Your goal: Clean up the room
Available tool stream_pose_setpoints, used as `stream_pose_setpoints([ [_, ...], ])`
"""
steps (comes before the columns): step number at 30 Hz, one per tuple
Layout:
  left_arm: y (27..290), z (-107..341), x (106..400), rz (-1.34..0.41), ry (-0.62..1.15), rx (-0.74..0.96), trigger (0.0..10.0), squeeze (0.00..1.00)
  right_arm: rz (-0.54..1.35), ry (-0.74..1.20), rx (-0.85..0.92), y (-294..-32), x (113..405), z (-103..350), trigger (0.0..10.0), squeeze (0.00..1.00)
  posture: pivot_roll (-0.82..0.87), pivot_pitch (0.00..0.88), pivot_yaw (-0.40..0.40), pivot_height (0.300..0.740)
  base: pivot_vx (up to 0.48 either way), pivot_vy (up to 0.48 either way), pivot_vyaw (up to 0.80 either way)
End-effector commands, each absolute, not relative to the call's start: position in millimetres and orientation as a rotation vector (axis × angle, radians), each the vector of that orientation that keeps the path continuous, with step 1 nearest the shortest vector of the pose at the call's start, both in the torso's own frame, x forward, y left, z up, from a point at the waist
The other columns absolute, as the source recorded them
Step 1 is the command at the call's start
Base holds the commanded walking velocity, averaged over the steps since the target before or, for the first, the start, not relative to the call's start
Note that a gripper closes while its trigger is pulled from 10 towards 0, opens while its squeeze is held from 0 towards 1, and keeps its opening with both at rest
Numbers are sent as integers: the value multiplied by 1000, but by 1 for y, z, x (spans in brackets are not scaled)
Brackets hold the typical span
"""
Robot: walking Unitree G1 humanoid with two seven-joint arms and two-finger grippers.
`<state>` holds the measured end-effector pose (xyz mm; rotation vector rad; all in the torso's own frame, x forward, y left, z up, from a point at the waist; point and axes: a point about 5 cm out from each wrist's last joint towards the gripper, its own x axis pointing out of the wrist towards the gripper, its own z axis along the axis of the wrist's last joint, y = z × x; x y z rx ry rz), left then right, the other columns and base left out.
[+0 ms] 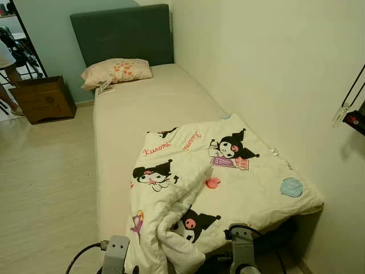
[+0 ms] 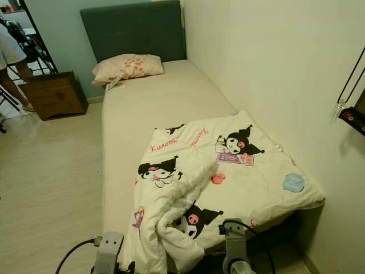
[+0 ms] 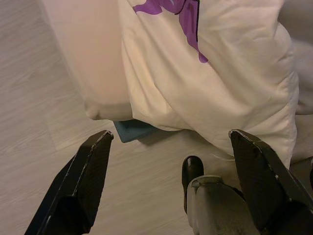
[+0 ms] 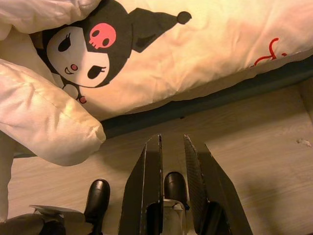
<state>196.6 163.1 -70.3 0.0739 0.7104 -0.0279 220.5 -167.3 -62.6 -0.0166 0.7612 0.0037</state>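
White cartoon-print blanket (image 1: 222, 182) lies rumpled across the foot of the bed (image 1: 142, 108), one fold spilling over the edge. I see my left gripper (image 3: 168, 161) spread wide beside that overhang; my right gripper (image 4: 172, 171) nearly closed, empty. Wood floor (image 1: 45, 182) lies open leftward.

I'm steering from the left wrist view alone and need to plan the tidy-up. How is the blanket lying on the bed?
Observer: The cartoon-print blanket is rumpled over the foot end of the bed, a fold spilling over the edge.
Operator: Is the right gripper holding anything?
Observer: No, the right gripper hangs empty above the floor, fingers nearly together.
Operator: What's at the head end?
Observer: A pillow against the headboard.
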Motion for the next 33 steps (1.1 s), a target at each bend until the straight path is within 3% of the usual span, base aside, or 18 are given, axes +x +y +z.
stream_pose_setpoints([
  [1, 166, -72, 193, -33, 718, 86, 10000, 0, 8, 784, -13, -165, 216, -66, 10000, 0, -45, 68, 29, 740, 0, 0, 0],
  [33, 167, -71, 194, -41, 719, 93, 10000, 0, 6, 783, -11, -165, 216, -66, 10000, 0, -50, 64, 36, 740, 0, 0, 0],
])
